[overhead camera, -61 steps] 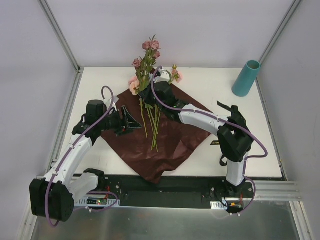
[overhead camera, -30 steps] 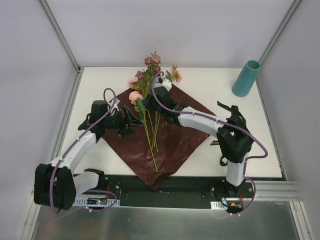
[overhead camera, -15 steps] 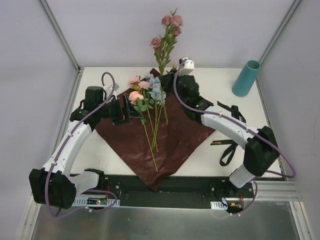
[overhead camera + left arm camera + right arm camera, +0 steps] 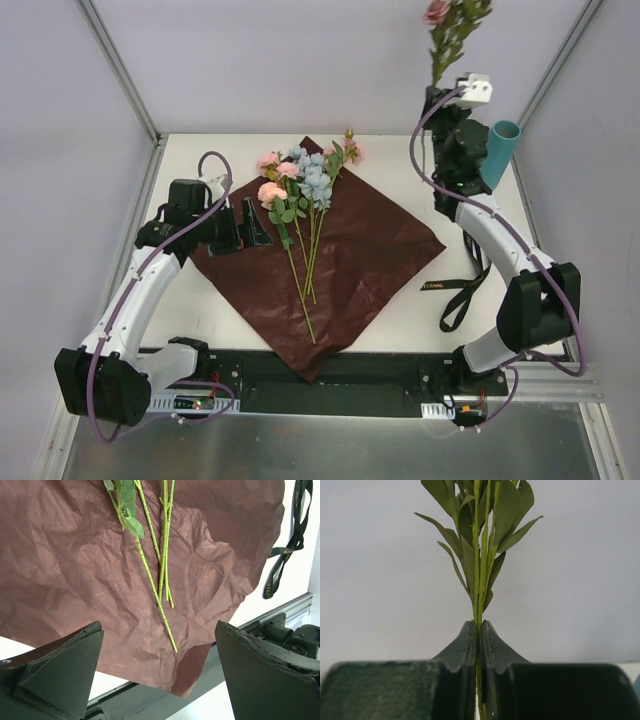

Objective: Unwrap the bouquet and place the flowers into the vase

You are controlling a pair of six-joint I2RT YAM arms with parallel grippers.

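- Maroon paper wrap (image 4: 345, 275) lies opened out flat in front of me, its near corner drooping over the table's front edge. It is thin, creased stuff, and I judge it would slide or crumple if anything dragged on it.
- Just off the wrap's right corner, a black ribbon (image 4: 462, 292) lies loose on the white tabletop, so I take the unwrapping as done.
- On the wrap lie the loose flowers (image 4: 305, 200), with thin green stems pointing toward me and pink, peach and pale blue heads at the far side. I judge them light, with slim, springy stems and soft heads. The bare stems below the leaves are the place to pinch, never the blooms.
- My left gripper (image 4: 243, 225) hovers well above the table at the wrap's left edge, just beside the leaves. That arm reaches forward from its base with the forearm angled in toward the middle. Its jaws stand wide apart with nothing between them, and its wrist view looks along the stems.
- Farther back on the right, the other arm is reared up tall with the wrist pointing upward. The right gripper (image 4: 479, 630) is pinched tight on the stems of the held sprig (image 4: 452, 25), which stands upright with leaves and a pink bloom high above.
- At the far right corner stands the teal vase (image 4: 497, 158), its mouth open. The raised gripper looks just beside it, but I cannot tell how well the stem ends line up with the mouth. I judge the sprig top-heavy, likely to sway on the way down.
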